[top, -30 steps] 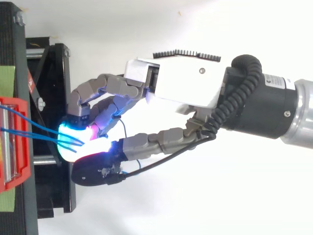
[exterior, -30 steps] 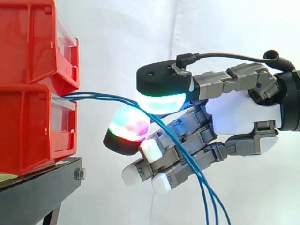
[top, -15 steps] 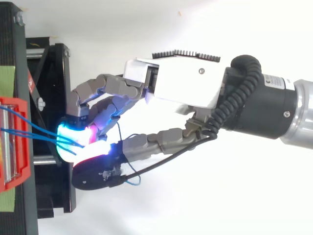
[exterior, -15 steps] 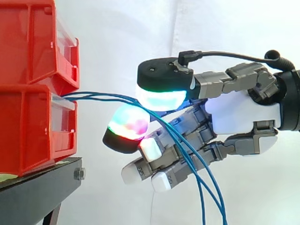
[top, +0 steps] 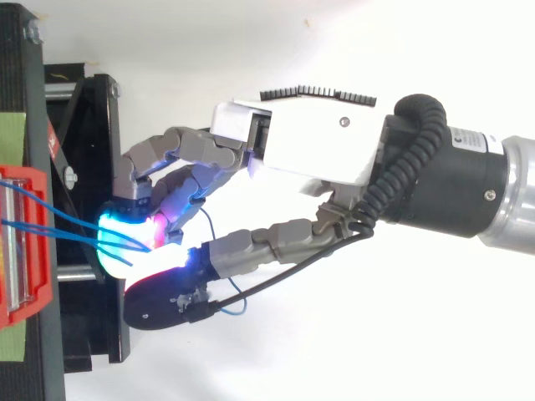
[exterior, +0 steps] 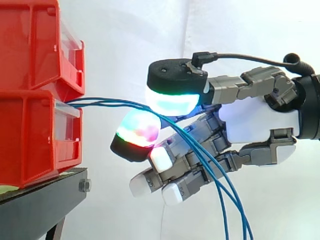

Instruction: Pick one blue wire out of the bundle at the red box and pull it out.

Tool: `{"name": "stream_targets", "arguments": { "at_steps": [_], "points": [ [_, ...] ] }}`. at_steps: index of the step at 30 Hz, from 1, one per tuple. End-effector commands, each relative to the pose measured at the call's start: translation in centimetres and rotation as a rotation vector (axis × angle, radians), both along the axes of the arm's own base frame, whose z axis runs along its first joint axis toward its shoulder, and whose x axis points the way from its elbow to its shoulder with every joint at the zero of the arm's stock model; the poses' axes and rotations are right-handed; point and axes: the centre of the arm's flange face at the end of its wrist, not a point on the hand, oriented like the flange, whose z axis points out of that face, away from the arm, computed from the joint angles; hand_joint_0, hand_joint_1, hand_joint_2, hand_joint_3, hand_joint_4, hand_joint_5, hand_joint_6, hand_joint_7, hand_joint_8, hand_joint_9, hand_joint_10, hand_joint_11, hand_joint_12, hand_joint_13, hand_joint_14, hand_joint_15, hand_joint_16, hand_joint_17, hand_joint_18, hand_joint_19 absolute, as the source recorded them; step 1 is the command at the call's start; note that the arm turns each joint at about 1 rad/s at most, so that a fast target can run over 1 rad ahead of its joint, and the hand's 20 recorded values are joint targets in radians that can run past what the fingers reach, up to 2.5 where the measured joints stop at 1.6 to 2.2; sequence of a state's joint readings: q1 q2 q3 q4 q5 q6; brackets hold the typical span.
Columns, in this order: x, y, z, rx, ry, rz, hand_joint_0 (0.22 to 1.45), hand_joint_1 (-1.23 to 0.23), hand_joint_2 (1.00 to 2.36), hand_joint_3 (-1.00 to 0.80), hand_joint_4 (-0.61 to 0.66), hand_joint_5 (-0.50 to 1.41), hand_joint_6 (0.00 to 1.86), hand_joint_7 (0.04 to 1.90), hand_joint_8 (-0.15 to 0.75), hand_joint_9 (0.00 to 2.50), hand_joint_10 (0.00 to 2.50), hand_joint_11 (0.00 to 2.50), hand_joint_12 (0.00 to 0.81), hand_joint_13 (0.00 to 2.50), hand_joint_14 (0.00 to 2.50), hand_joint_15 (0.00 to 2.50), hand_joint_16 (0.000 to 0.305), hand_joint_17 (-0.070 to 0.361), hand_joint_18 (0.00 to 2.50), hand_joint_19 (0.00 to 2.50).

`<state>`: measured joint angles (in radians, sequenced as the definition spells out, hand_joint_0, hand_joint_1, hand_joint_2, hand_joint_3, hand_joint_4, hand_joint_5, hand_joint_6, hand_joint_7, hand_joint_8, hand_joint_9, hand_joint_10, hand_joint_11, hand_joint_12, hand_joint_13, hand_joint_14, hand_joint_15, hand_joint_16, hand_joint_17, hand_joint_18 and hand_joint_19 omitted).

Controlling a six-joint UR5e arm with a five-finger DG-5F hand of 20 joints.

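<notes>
A bundle of thin blue wires [exterior: 110, 103] comes out of the lower red bin [exterior: 30, 140] and runs level to the right. My hand [exterior: 255, 120] reaches in from the right with curled fingers. The wires pass between the upper glowing pad [exterior: 172, 102] and the lower multicoloured pad [exterior: 139, 131], which close on them. Past the pads the wires droop across the other fingers to the lower right [exterior: 235, 200]. From above, the wires [top: 58, 227] lead from the bin [top: 21, 292] into the glowing pads [top: 125, 246] of the hand [top: 309, 150].
A second red bin [exterior: 35, 45] sits stacked on the lower one. Both rest on a black stand [exterior: 45, 200], whose frame [top: 92, 167] lies under the fingertips. A white curtain hangs behind.
The upper pad has lifted slightly. The hanging ends of the wires have swung to the right, and from above a loop of blue wire beside the hand has grown.
</notes>
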<state>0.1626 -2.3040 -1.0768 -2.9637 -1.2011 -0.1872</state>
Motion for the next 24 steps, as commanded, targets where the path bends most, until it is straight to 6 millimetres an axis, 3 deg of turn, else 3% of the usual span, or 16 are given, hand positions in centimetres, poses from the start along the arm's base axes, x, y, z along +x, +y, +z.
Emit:
{"name": "stream_targets", "arguments": {
  "at_steps": [1, 8, 12, 14, 19, 24],
  "points": [
    [0.00, 0.00, 0.00, 0.000, 0.000, 0.000, 0.60, -0.84, 1.02, -0.24, 0.23, -0.17, 0.90, 1.06, 0.379, 0.81, 0.01, 0.60, 0.455, 0.68, 0.01, 0.24, 0.056, 0.125, 0.70, 0.38],
    [0.00, 0.00, 0.00, 0.000, 0.000, 0.000, 0.64, -0.93, 1.01, -0.31, 0.28, -0.19, 0.91, 1.03, 0.375, 0.79, 0.01, 0.61, 0.458, 0.69, 0.01, 0.24, 0.056, 0.126, 0.73, 0.36],
    [-0.02, 0.00, -0.01, 0.000, 0.001, 0.000, 0.63, -0.95, 1.00, -0.45, 0.28, -0.19, 0.91, 1.01, 0.375, 0.79, 0.01, 0.61, 0.457, 0.70, 0.01, 0.24, 0.056, 0.126, 0.74, 0.36],
    [-0.02, 0.00, -0.01, 0.000, 0.001, 0.000, 0.60, -0.92, 1.00, -0.50, 0.28, -0.19, 0.91, 0.99, 0.376, 0.80, 0.01, 0.62, 0.458, 0.70, 0.01, 0.24, 0.056, 0.126, 0.75, 0.37],
    [0.00, 0.00, 0.00, 0.000, 0.000, 0.000, 0.51, -0.65, 1.00, -0.50, 0.31, -0.15, 0.85, 1.05, 0.396, 0.86, 0.01, 0.59, 0.478, 0.73, 0.01, 0.25, 0.060, 0.135, 0.77, 0.41],
    [-0.02, 0.00, -0.01, 0.000, 0.001, 0.000, 0.57, -0.67, 1.01, -0.38, 0.28, -0.14, 0.86, 1.13, 0.391, 0.89, 0.01, 0.58, 0.462, 0.73, 0.01, 0.26, 0.057, 0.127, 0.76, 0.42]
  ]
}}
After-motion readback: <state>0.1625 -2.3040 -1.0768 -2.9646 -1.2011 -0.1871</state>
